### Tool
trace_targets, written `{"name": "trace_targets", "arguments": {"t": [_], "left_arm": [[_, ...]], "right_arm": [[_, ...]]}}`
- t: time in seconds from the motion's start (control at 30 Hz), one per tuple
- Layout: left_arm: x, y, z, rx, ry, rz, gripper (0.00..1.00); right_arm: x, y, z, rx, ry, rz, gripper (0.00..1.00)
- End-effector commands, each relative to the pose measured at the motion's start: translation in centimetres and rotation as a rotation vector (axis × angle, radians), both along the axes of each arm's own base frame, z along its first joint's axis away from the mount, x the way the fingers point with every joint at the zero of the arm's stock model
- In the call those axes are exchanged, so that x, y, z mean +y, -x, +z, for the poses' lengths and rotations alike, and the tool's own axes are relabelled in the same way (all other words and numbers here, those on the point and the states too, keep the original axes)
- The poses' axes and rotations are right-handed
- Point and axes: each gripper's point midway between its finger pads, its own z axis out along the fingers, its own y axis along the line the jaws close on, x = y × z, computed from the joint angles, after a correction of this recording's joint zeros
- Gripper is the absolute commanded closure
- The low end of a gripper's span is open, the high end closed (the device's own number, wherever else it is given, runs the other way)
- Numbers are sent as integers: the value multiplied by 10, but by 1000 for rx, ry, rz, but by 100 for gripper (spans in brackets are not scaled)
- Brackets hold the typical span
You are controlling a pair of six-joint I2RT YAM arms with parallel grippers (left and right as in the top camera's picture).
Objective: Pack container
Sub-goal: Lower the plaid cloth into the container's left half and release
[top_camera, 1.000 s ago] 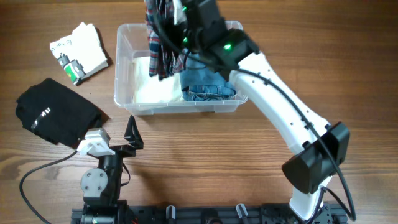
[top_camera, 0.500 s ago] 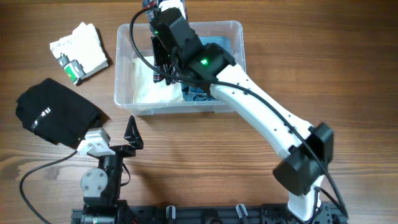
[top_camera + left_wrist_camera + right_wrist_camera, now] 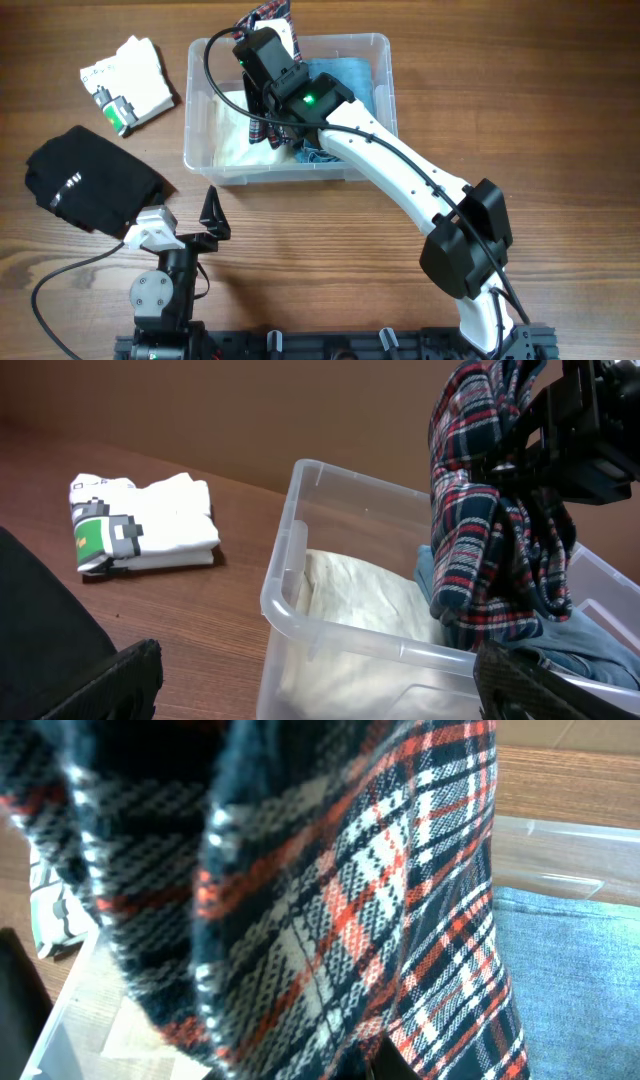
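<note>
Far left, a folded black fabric garment [image 3: 90, 190] lies with a folded white printed cloth [image 3: 128, 82] beyond it. The left gripper [image 3: 182, 222] sits just beside the black one, jaws spread wide on nothing, with bare wooden table [image 3: 300, 230] ahead of it. That runs up to the near rim of the clear rectangular plastic container [image 3: 290, 176] at the far middle, cream folded cloth [image 3: 240, 145] along its left wall, folded blue denim [image 3: 350, 80] at its right. Over it the right gripper [image 3: 520, 445] is clamped on a red-and-navy plaid shirt [image 3: 490, 550], which hangs down inside the walls.
</note>
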Motion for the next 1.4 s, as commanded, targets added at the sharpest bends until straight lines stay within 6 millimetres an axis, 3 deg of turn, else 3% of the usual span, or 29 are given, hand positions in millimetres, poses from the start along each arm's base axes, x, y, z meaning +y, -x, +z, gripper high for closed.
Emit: {"name": "trace_targets", "arguments": {"t": [0.0, 0.1, 0.27, 0.37, 0.5, 0.83, 1.0, 1.37], "left_arm": [[0, 0, -2, 2, -23, -4, 0], [0, 0, -2, 2, -23, -4, 0], [0, 0, -2, 2, -23, -4, 0], [0, 0, -2, 2, -23, -4, 0], [0, 0, -2, 2, -23, -4, 0], [0, 0, -2, 2, -23, -4, 0], [0, 0, -2, 2, -23, -4, 0], [0, 0, -2, 3, -23, -4, 0]], "right_arm": [[9, 4, 34, -28, -46, 21, 96], [9, 10, 66, -43, -52, 28, 96], [-10, 13, 121, -106, -50, -25, 96], [-21, 13, 134, -131, -29, -62, 96], [-21, 13, 127, -119, -14, -66, 96], [29, 26, 103, -121, -19, 12, 96], [28, 22, 85, -83, -12, -25, 96], [-3, 16, 67, -60, 126, -85, 96]]}}
